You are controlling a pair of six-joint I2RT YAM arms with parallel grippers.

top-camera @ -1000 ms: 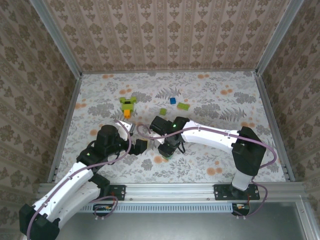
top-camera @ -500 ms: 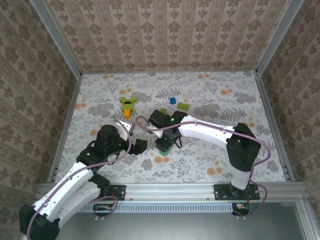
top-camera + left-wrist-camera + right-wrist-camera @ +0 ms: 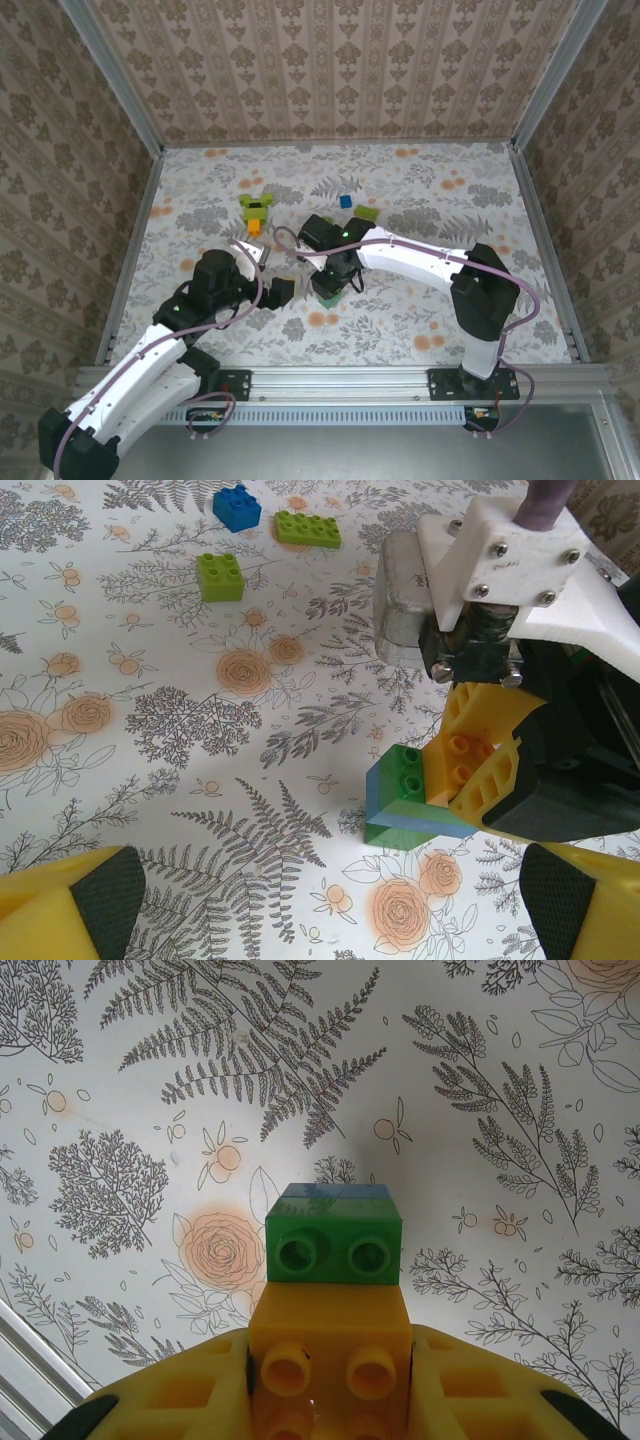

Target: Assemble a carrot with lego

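My right gripper (image 3: 330, 1375) is shut on an orange brick (image 3: 330, 1335), studs facing the camera. A dark green brick (image 3: 333, 1250) with a blue layer (image 3: 425, 815) beneath is joined to it. This small stack (image 3: 327, 290) is held up above the table surface, mid-table. My left gripper (image 3: 270, 273) stands open just left of it, its yellow fingers (image 3: 65, 905) wide apart with nothing between them. The carrot (image 3: 256, 208), lime-green bricks with an orange tip, lies farther back on the left, apart from both grippers.
Loose lego lies beyond the stack: a blue brick (image 3: 236, 506), a long lime brick (image 3: 307, 528) and a small lime brick (image 3: 220, 577). Metal rails and patterned walls bound the floral table (image 3: 430, 190). Free room lies to the right and front.
My right gripper has carried the stack a little back, mostly in the first half second. My left arm has not moved.
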